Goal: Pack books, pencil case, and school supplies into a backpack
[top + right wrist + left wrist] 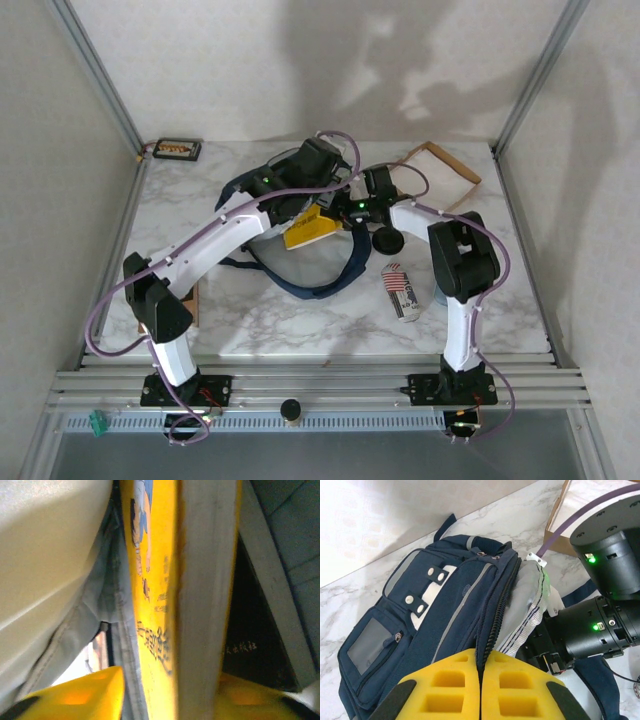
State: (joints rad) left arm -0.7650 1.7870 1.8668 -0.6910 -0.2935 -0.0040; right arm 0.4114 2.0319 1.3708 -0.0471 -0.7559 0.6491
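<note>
Surface: white-veined marble table [300, 320] between pale walls
Backpack: navy backpack [445, 610] lies far-centre, with its mouth towards the right arm
Left gripper: left gripper [481, 672] is closed, pinching the zip edge to lift the mouth
Books: yellow book [150, 605] and dark book [250, 645] sit edge-on against the grey lining, partly inside
Right gripper: right gripper [170, 702] has 1 finger on either side of the 2 books; gripping or loose, I cannot tell
Risk 1: books may snag on the lining and slide back out once freed
Risk 2: the zip edge may slip from the pinch, so the mouth sags shut
Risk 3: the 2 wrists are crowded and could knock each other
Writing: dark blue characters on the yellow cover and pale ones on the dark cover, both too blurred to read
</note>
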